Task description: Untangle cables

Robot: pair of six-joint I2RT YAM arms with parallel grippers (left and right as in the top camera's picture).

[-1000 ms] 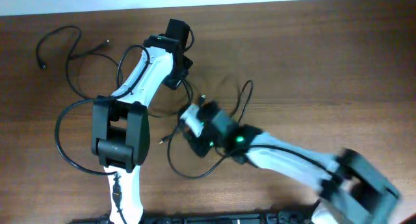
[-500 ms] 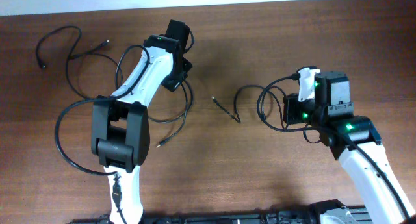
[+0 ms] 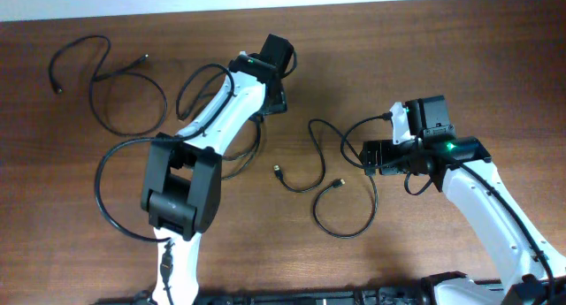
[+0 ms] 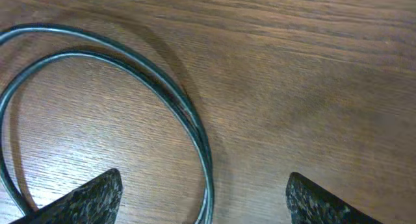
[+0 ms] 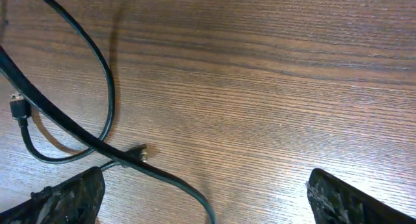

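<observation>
A dark reddish-brown wooden table top (image 3: pixel 495 66) with fine grain running from side to side fills almost the whole overhead view. Its far edge crosses the top of the picture in a straight, slightly slanted line. Beyond that edge lies a narrow off-white band (image 3: pixel 177 0); whether it is wall or floor cannot be told. The light is soft and even, and it leaves only faint, blurred shadows on the wood. In the two close wrist views the same surface shows darker streaks in the grain and a mild, matte sheen.
</observation>
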